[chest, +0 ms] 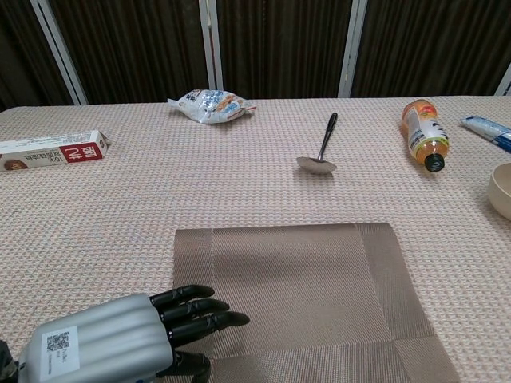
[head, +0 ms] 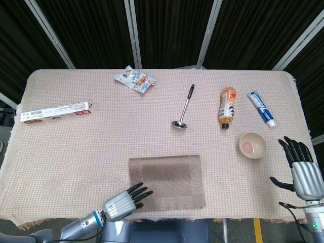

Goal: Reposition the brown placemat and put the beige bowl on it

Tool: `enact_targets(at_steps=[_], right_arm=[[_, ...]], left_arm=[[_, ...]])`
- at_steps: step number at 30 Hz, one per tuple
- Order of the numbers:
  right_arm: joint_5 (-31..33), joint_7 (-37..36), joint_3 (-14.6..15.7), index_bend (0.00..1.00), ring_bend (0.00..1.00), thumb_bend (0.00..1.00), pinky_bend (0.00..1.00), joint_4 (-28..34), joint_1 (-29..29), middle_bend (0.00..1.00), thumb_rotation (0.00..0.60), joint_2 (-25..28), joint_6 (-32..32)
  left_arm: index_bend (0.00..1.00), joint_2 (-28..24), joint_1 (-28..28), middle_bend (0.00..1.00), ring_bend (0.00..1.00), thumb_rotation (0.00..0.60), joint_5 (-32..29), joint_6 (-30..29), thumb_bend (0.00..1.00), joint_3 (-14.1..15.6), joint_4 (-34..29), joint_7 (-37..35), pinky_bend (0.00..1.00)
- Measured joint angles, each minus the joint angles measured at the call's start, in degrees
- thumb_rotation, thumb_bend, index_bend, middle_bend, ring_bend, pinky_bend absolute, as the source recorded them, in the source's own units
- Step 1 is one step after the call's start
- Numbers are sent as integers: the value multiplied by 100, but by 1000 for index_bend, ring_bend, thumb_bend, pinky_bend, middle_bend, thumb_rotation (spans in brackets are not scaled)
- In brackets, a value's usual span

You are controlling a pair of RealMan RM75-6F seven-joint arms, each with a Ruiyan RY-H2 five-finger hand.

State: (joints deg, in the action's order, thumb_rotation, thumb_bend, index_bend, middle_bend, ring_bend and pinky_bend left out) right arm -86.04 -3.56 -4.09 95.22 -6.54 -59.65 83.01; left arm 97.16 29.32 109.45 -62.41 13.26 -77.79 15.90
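Observation:
The brown placemat (head: 167, 182) (chest: 307, 291) lies flat near the table's front edge, slightly left of centre. My left hand (head: 124, 202) (chest: 132, 343) lies stretched out over the mat's near left corner, its dark fingertips (chest: 219, 319) resting on the weave and holding nothing. The beige bowl (head: 252, 145) (chest: 502, 190) stands upright and empty on the cloth to the right of the mat. My right hand (head: 302, 171) hovers off the table's right front corner with its fingers spread, nearer than the bowl and to its right, apart from it. The chest view does not show this hand.
A ladle (head: 184, 107) lies behind the mat. An orange drink bottle (head: 227, 107) and a toothpaste tube (head: 261, 108) lie behind the bowl. A snack bag (head: 134, 80) is at the back, a long red-and-white box (head: 55, 112) at the left.

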Motion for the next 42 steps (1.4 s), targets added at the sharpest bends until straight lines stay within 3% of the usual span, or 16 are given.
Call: enact_targets(at_steps=[10,24,42], right_arm=[[-7,-23,-3,0,0,0,0,-3,-1,0,600,12,0],[-14,-29,-6,0,0,0,0,1,7,0,600,23,13],[-30,-29,-3,0,0,0,0,14,9,0,600,29,17]], left_arm=[[415,69,52,0,0,600,-56,114,444,-32,-33,78,0],[419,114,52,0,0,600,-116,107,459,-2,-61,46,0],[541,63,61,0,0,600,-304,86,521,-75,-304,-137,0]])
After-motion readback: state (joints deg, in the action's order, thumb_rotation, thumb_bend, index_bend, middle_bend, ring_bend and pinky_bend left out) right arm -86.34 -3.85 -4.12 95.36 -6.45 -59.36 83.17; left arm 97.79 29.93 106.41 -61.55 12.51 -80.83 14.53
